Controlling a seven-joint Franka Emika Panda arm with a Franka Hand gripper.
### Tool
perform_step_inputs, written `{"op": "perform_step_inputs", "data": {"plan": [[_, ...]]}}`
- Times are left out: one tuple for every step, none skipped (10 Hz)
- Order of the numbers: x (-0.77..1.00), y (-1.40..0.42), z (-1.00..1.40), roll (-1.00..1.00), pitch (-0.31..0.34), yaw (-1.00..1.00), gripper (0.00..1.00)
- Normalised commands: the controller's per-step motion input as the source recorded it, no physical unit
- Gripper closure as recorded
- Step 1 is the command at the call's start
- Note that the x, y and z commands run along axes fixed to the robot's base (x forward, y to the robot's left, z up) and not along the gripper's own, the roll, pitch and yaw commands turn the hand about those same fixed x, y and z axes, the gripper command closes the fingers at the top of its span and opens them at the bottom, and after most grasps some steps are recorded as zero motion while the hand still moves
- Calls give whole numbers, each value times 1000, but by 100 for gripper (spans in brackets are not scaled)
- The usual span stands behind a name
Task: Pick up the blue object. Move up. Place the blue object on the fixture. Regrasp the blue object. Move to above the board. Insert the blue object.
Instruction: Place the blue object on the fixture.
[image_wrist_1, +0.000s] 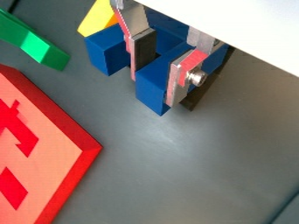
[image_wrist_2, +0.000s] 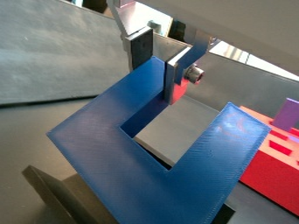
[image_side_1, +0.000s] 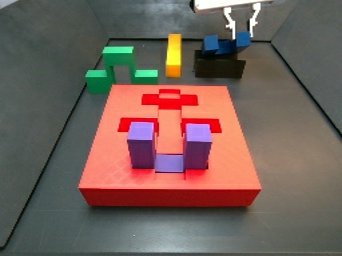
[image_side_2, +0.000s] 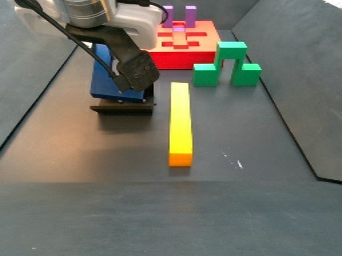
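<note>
The blue object (image_wrist_1: 152, 98) is being lowered onto the black fixture (image_side_1: 221, 68) at the far end of the floor, its two prongs pointing up. In both wrist views one prong fills the space between the silver fingers. My gripper (image_wrist_1: 160, 83) comes down from above and is shut on that prong, one pad inside the U notch and the other finger on the outer face. In a wrist view the blue object (image_wrist_2: 117, 131) fills the picture, with the gripper (image_wrist_2: 156, 74) at its prong. The red board (image_side_1: 167, 150) lies apart in mid floor.
A purple U-shaped block (image_side_1: 163, 145) sits in a recess of the board. A green U-shaped block (image_side_1: 118, 68) and a long yellow bar (image_side_1: 174, 55) lie beside the fixture. Dark walls enclose the floor.
</note>
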Motion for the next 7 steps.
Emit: {"op": "perform_step_inputs", "data": {"plan": [[143,-83,-34,0,463,-340,100],[140,-57,-66,0,409,-326,100],[143,-54,-260,0,234,-246,100],[100,0,-329,0,0,-137,100],[74,46,-283,-154,-83,-54,100],[0,94,-129,-123,-20,-14,100],[0,86,0,0,0,0,100]]}}
